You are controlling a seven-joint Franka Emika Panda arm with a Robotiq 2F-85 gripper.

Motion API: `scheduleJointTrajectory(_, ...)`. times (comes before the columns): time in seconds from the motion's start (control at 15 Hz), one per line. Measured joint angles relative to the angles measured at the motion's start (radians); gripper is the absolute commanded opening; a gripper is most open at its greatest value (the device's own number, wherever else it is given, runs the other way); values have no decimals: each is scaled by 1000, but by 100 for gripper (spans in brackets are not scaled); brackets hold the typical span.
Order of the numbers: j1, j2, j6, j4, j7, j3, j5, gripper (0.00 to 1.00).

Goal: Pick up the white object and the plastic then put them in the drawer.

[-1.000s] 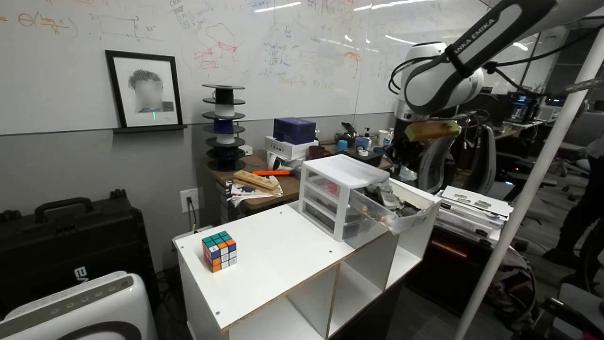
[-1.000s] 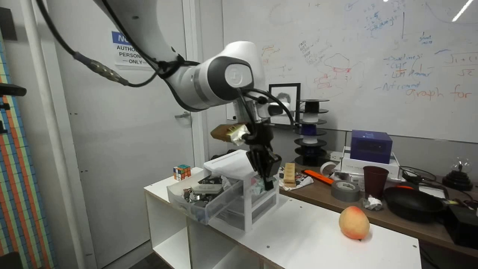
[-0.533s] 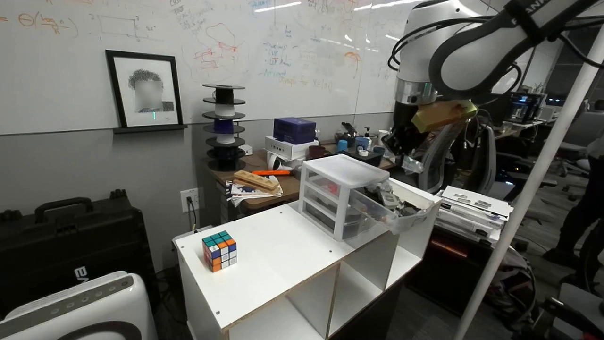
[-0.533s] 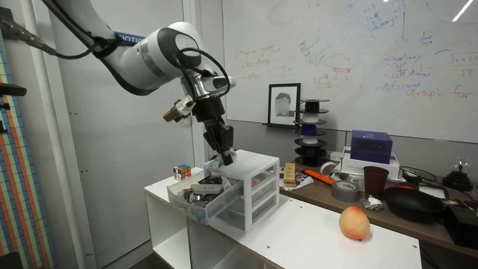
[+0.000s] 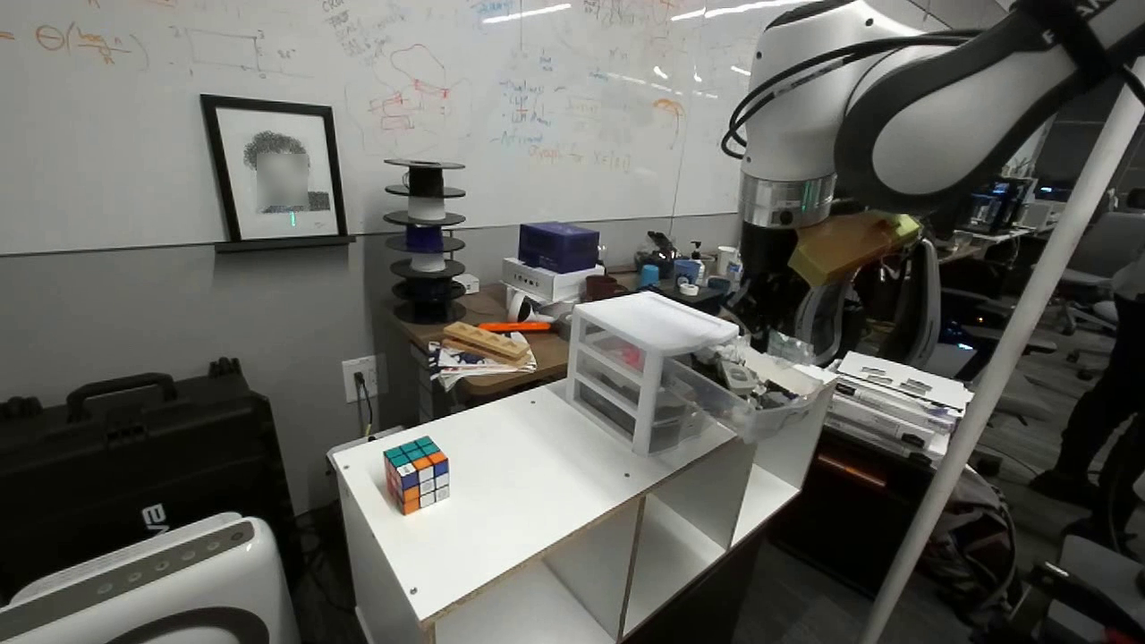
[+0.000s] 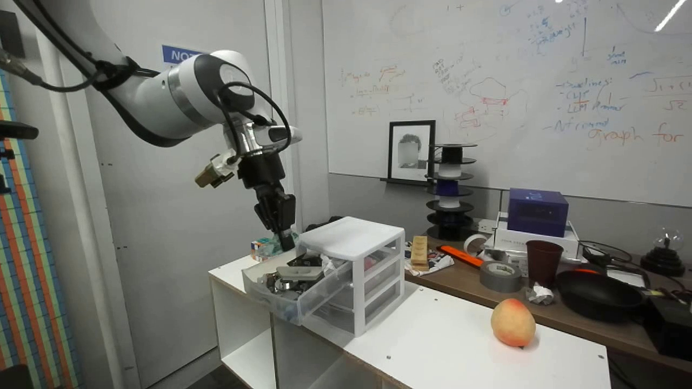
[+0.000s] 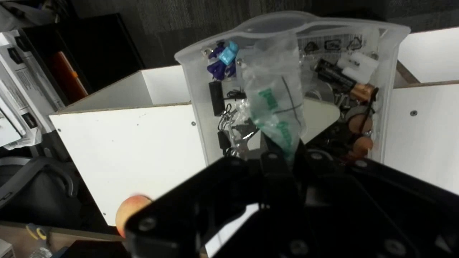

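Pinching the plastic (image 7: 275,89), the end effector (image 7: 285,145) hangs over the pulled-out drawer (image 7: 195,89). The plastic's limp end reaches toward the drawer's front; let go too far out, it could drape outside. Crowded contents (image 7: 328,114) limit descent; the white object can be singled out. Beside stands the drawer unit (image 6: 354,236), a likely snag; farther along the bench (image 6: 432,346), peach (image 6: 513,323) and puzzle cube (image 5: 416,474).

Exterior views, two: shelf (image 5: 510,478) seen obliquely from above, cube (image 5: 417,477) nearest in an exterior view, peach (image 6: 513,322) nearest in an exterior view; drawer (image 6: 272,305) shared, whiteboard (image 6: 362,65) faced, in both. Wrist view, one: drawer seen closely from above, beyond gripper (image 7: 285,147).
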Motion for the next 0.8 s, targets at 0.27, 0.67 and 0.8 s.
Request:
scheduleJointTrajectory(0.27,-27,19,76,-20,16,2,1,8)
scheduleJointTrajectory(0.67,-64,59,236,-34,69,-22,-9,8)
scheduleJointTrajectory(0.8,-64,68,258,-35,77,-31,-20,8)
